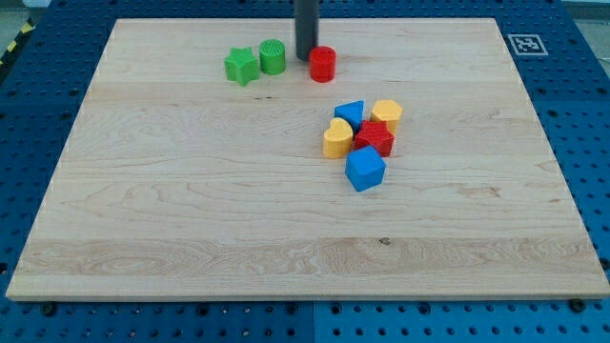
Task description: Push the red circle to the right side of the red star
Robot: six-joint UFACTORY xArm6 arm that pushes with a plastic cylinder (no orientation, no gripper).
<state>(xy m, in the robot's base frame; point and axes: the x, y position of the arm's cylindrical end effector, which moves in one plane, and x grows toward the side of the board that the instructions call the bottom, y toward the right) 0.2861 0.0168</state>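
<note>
Near the tabletop's top edge, from the view's left: green star (242, 66), green cylinder (273, 56), my tip (306, 57), red circle (323, 64) touching the tip. Right of centre, clustered: blue triangle (350, 114) and yellow hexagon (387, 113) behind; yellow heart (336, 139) left of red star (375, 138); blue cube (364, 169) in front.

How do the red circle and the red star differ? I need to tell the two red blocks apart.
The red circle is a round cylinder; the red star has points. The circle stands alone near the view's top beside my tip; the star sits packed among blue and yellow blocks, far from my tip. Both are red.
</note>
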